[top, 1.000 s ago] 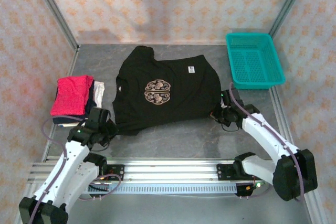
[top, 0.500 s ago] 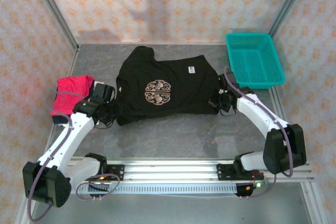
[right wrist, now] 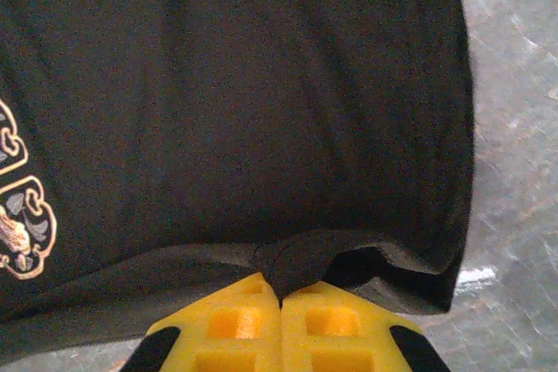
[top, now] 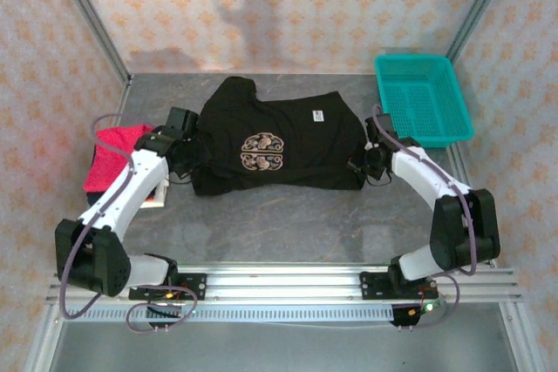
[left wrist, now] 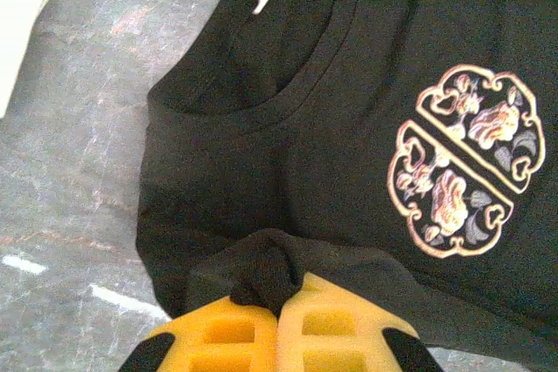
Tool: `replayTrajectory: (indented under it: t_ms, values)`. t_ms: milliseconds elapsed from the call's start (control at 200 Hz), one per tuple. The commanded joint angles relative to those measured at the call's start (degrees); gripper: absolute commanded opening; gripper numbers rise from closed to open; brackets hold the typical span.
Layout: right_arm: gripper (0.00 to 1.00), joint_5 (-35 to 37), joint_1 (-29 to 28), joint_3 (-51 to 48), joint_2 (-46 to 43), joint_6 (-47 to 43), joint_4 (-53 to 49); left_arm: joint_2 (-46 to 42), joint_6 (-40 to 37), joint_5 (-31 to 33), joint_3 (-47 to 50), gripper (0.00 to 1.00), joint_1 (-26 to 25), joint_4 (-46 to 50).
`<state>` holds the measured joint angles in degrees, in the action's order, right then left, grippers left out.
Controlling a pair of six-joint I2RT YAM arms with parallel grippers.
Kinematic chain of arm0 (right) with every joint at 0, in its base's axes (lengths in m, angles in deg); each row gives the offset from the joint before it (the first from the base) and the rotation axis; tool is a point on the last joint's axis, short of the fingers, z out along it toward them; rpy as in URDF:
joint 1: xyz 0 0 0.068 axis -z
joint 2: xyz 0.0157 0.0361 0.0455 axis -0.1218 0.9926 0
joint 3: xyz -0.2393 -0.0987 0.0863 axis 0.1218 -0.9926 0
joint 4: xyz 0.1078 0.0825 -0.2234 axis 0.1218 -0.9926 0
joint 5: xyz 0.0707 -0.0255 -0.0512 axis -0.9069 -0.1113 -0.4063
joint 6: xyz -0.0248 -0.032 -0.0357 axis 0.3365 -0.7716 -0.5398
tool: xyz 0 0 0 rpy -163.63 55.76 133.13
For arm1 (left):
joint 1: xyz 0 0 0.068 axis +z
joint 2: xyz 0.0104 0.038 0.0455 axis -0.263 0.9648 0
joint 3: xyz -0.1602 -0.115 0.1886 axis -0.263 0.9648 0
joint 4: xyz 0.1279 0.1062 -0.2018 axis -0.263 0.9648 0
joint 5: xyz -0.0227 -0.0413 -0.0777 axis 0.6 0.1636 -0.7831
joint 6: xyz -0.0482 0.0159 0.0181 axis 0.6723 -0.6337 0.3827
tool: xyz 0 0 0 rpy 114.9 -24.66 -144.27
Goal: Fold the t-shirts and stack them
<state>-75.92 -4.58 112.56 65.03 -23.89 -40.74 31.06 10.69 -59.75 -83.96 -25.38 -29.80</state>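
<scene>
1. Overhead, the black t-shirt (top: pixel 279 141) lies spread between the two claws. Its long axis runs from the left gripper (top: pixel 188 159) across to the right gripper (top: pixel 367 165).
2. Its collar end points toward the left gripper and its hem toward the right one. The beige emblem (top: pixel 260 150) sits nearer the left claw.
3. From above, a folded crimson-pink t-shirt (top: pixel 112 156) shows just outboard of the left gripper. A teal mesh basket (top: pixel 423 100) stands beyond the right gripper, apart from it.
4. The left wrist camera adds the grip itself. The yellow pads (left wrist: pixel 227 337) are clenched together on a bunched pinch of the black t-shirt. The neckline curves ahead of the fingertips, and the emblem lies ahead and to their right.
5. The right wrist camera shows that claw's pads (right wrist: pixel 336 324) clamped on a small fold of the same shirt. The hem edge falls to the right of the fingertips, with the grey tabletop (right wrist: pixel 514 128) beside it.
</scene>
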Motion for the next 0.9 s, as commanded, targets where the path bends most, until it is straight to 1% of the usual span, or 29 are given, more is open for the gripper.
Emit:
replayTrajectory:
  t_ms: [0, 330, 620, 651, 896]
  values:
    - [0.00, -0.1, 0.3, 3.6, 1.6, -3.0, -0.2, 1.8, -4.9, 2.9, -3.3, 0.00, -0.3, 0.6]
    - [0.00, 0.2, 0.3, 8.3, 7.1, -4.0, -0.4, 8.5, -9.7, 4.8, -9.3, 0.00, 0.1, 0.5]
    - [0.00, 1.0, 0.8, 11.8, 11.5, -5.1, -0.5, 15.0, -10.9, 3.6, -14.4, 0.00, 1.2, -0.7]
    - [0.00, 1.1, 0.8, 12.3, 12.1, -5.2, -0.5, 15.8, -12.5, 3.5, -15.1, 0.00, 1.2, -0.7]
    - [0.00, 1.3, 1.2, 15.7, 15.3, -5.5, -0.5, 21.2, -14.1, 3.6, -21.3, 0.00, 1.6, 0.2]
